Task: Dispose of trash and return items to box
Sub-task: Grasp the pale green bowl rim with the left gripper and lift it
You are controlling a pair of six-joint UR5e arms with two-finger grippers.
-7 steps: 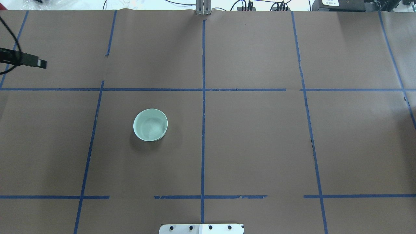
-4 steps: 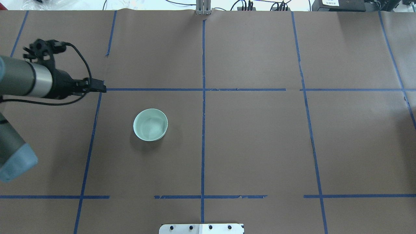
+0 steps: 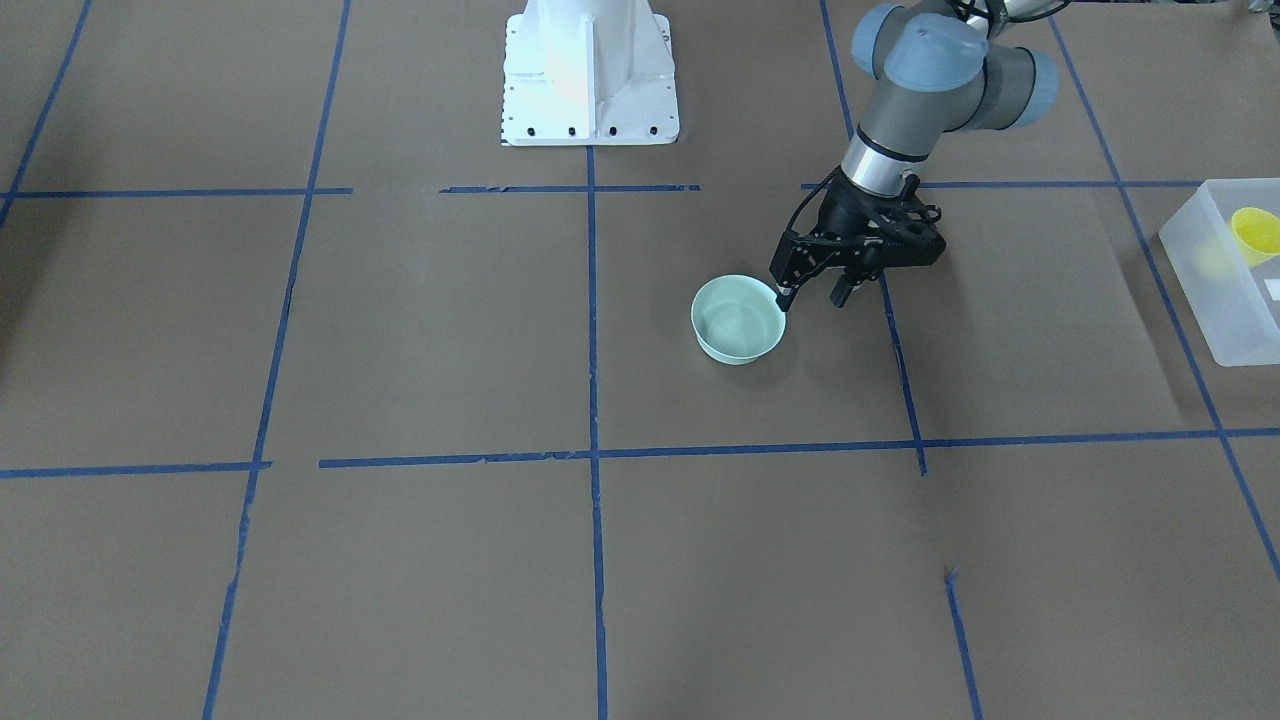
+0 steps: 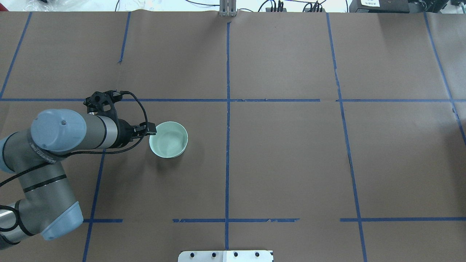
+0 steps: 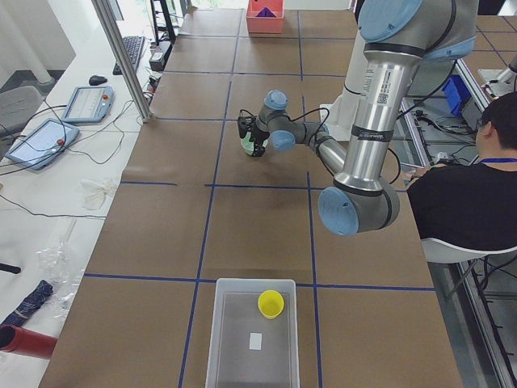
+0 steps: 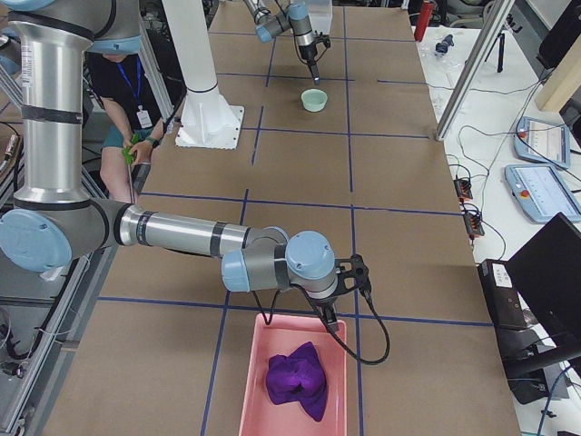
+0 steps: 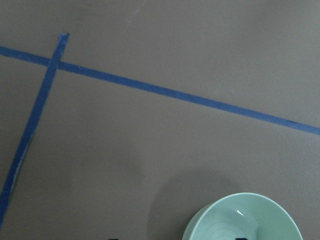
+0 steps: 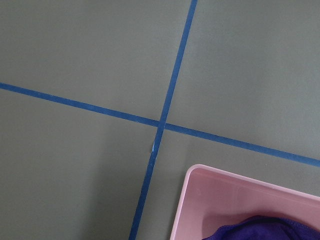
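The pale mint-green bowl (image 4: 168, 140) stands upright and empty on the brown table; it also shows in the front view (image 3: 738, 320) and the left wrist view (image 7: 245, 220). My left gripper (image 3: 811, 300) is open at the bowl's rim on the robot's left side, one finger over the rim and the other outside it; it also shows from overhead (image 4: 152, 130). The yellow cup (image 3: 1255, 232) lies inside the frosted box (image 3: 1225, 300) at the table's left end. My right gripper (image 6: 329, 313) hangs over the pink tray's edge; I cannot tell whether it is open or shut.
A pink tray (image 6: 259, 400) holding a purple cloth (image 6: 295, 380) sits at the table's right end. The white robot base (image 3: 590, 70) stands at mid table edge. An operator (image 5: 460, 202) sits beside the table. Blue tape lines cross the brown paper.
My left arm has swept in from the table's far left edge and come down to the bowl's rim. The bowl has not moved.
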